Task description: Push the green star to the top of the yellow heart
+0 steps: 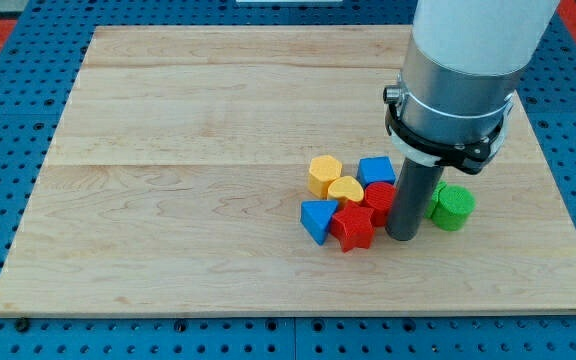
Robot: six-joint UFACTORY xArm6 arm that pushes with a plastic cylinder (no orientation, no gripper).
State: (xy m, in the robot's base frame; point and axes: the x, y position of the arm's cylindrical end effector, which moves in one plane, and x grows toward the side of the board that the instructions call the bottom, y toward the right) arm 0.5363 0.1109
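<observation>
My tip [402, 236] rests on the board at the right side of a tight cluster of blocks. A green block [454, 207] lies just right of the rod, partly hidden by it, so I cannot tell whether it is the star. The yellow heart [346, 189] sits in the middle of the cluster, left of the rod. A red block [379, 198] lies between the heart and the rod and touches the rod. The rod stands between the green block and the heart.
Around the heart are a yellow hexagon [323, 173] at its upper left, a blue block [376, 169] at its upper right, a red star [353, 227] below it and a blue triangle [317, 219] at its lower left. The wooden board [198, 150] lies on a blue pegboard.
</observation>
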